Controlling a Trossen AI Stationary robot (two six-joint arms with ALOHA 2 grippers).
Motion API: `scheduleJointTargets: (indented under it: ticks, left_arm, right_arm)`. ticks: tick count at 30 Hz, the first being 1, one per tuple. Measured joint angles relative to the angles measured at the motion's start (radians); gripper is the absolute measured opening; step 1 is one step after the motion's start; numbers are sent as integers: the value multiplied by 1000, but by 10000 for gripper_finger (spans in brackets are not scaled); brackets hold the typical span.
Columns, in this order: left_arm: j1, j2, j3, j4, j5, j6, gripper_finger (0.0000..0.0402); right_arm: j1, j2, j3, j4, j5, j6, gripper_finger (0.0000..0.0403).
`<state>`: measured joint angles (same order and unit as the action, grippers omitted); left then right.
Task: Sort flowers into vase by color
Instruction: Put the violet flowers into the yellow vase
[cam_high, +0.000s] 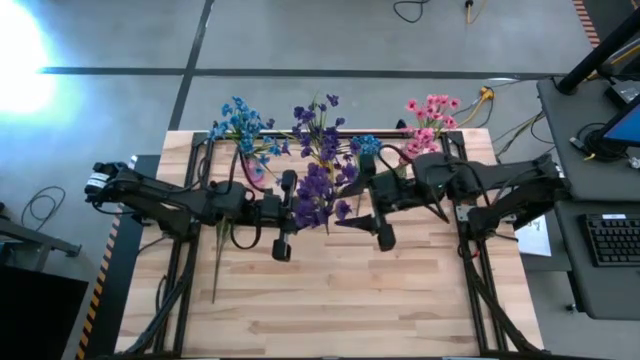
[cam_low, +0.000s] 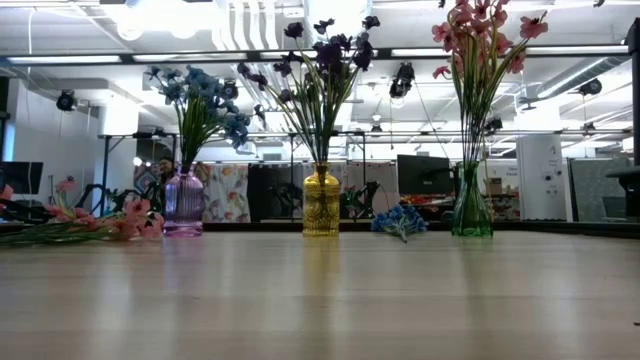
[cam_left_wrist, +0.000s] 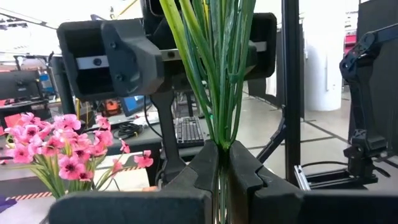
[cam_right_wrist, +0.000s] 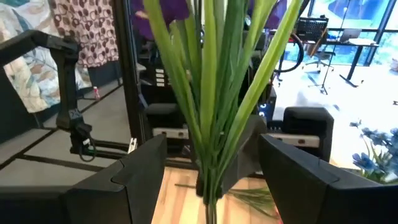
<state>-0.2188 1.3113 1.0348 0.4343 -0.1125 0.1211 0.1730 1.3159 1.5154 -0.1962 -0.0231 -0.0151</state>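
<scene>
Purple sprig (cam_high: 318, 190) is up in the air over the middle of the surface (cam_high: 330, 300), between the two arms. It has dark purple blossoms on top and long green stems (cam_left_wrist: 219, 74) going down. The left fingers (cam_left_wrist: 205, 168) are clenched tight on those stems and hold the sprig up. The right fingers (cam_right_wrist: 143, 174) are at the same stems from the other side. They stand wide apart, released, with the stems in the gap between them.

Three vases stand in a row along the far edge of the surface. The yellow vase (cam_low: 321, 200) is in the middle and has purple flowers (cam_low: 325, 60) in it. The purple vase (cam_low: 183, 202) is on the left and holds blue flowers (cam_low: 200, 95). The green vase (cam_low: 471, 205) is on the right and holds pink flowers (cam_low: 480, 30).

A loose blue sprig (cam_low: 400, 220) lies flat on the surface between the yellow vase and the green vase. Some loose pink sprigs (cam_low: 100, 222) lie flat on the surface near the purple vase
</scene>
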Motion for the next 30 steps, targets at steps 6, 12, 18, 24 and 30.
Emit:
scheduleJointTargets:
  ticks: [6, 12, 18, 24, 30]
  left_arm:
    - [-3, 0, 0, 0, 1, 0, 0]
    - [-2, 0, -1, -5, -7, 0, 0]
    - [-2, 0, -1, -8, -9, -5, 0]
    - [-2, 0, -1, -8, -10, -8, 0]
    - [-2, 0, -1, -8, -12, -17, 0]
  right_arm:
    - [0, 53, 38, 10, 0, -4, 277]
    - [0, 104, 79, 13, -2, 15, 305]
    - [0, 113, 98, 17, -2, 25, 279]
    - [0, 113, 98, 15, -2, 46, 190]
    - [0, 114, 98, 15, -2, 44, 112]
